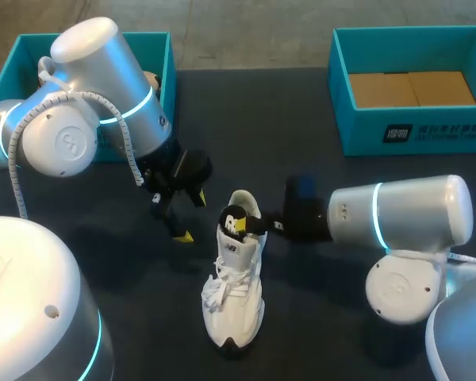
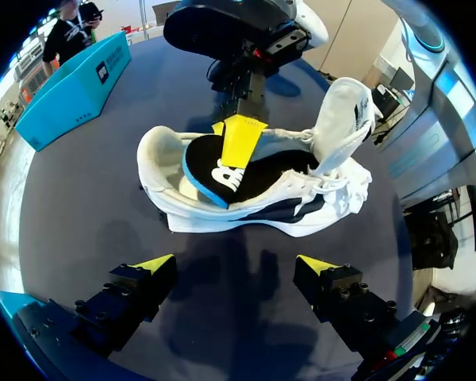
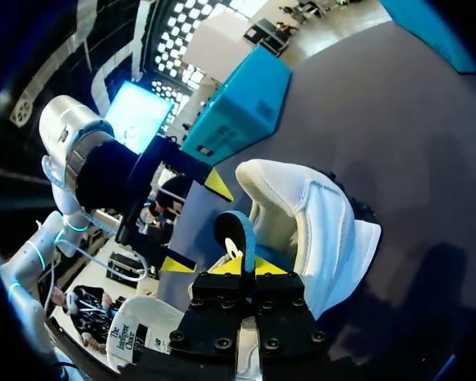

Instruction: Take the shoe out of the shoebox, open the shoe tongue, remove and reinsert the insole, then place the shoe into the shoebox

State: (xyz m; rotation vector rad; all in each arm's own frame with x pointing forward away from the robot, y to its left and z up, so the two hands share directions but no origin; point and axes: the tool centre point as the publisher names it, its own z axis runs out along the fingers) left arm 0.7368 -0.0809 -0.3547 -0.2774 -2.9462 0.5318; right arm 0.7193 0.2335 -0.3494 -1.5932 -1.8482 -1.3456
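Note:
A white shoe [image 1: 234, 278] stands on the dark table, heel toward the far side, with its tongue [image 2: 341, 119] folded up. My right gripper [image 1: 254, 225] is shut on the heel end of the black, blue-edged insole [image 1: 236, 221], which sticks partly out of the shoe's opening. In the right wrist view the insole [image 3: 236, 234] rises between the tips of my right gripper [image 3: 242, 266], beside the shoe [image 3: 317, 214]. My left gripper [image 1: 192, 216] hangs open just left of the heel, holding nothing. From the left wrist, my left gripper [image 2: 236, 266] faces the side of the shoe [image 2: 262, 198] and the insole [image 2: 214, 171].
A teal box [image 1: 412, 135] with a cardboard insert stands at the back right. Another teal box [image 1: 163, 71] at the back left is partly hidden by my left arm. My two arms flank the shoe closely.

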